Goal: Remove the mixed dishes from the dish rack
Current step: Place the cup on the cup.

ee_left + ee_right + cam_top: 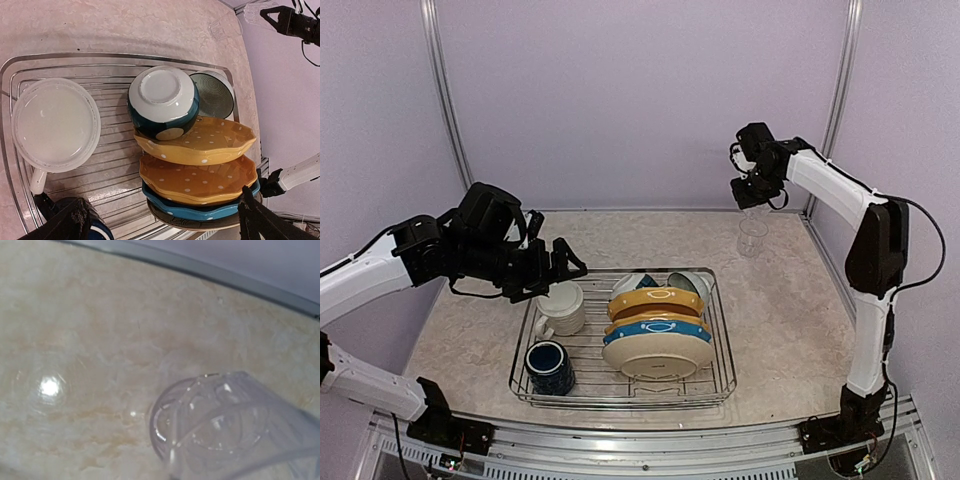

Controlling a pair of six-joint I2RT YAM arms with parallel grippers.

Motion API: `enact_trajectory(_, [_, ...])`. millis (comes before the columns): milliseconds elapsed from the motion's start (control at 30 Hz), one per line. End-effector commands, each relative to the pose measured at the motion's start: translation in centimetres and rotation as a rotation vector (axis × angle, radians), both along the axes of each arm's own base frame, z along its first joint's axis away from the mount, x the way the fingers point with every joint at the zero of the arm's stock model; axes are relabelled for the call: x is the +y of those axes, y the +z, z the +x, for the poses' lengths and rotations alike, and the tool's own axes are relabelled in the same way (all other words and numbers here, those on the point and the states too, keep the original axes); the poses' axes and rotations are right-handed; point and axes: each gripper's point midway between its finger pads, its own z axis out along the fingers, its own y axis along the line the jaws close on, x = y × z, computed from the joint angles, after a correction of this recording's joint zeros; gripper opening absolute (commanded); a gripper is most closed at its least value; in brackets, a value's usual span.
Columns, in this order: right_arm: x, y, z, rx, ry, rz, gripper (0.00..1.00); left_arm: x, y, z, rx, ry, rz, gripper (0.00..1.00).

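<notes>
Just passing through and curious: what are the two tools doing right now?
Left tool: open, holding nothing, above the dish rack.
Right tool: shut; a clear tumbler is just below it, and I cannot tell whether it is gripped.

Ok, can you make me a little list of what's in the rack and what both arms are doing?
rack: dish rack on the table
left side of rack: cream mug, navy mug
right side of rack: yellow plates, blue plate, cream plate, on edge in a row
behind plates: teal-and-white bowl, upside down
left fingers: open, above the cream mug
right fingers: shut, over a clear glass outside the rack
</notes>
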Motion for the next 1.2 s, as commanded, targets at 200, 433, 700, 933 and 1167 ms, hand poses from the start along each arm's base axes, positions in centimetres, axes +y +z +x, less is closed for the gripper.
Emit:
enact_trajectory(200, [-2.0,-4.6,0.1,0.101,-0.047,-0.031,0.00,-0.8,0.5,-0.2,-0.006,-0.028,-0.014,0.99])
enact_trajectory(433, [-1.8,-6.4,0.8,0.134,-0.018,-0.009,0.00,-1.3,0.3,-0.2,0.004,-0.039,-0.017,0.99])
enact_trajectory(700, [-2.0,-7.2,1.0,0.158,-0.013,-0.017,0.00,-1.6,0.2,-0.3,0.013,-0.041,-0.018,0.99])
enact_trajectory(933, [-1.9,-6.7,1.4,0.155,-0.007,-0.014,0.25,-1.4,-0.3,-0.7,0.044,-0.052,0.018,0.99])
enact_trajectory(1167, [-1.9,-3.9,1.0,0.115,0.005,0.000,0.49,0.2,-1.8,-2.5,0.127,-0.051,0.114,0.99])
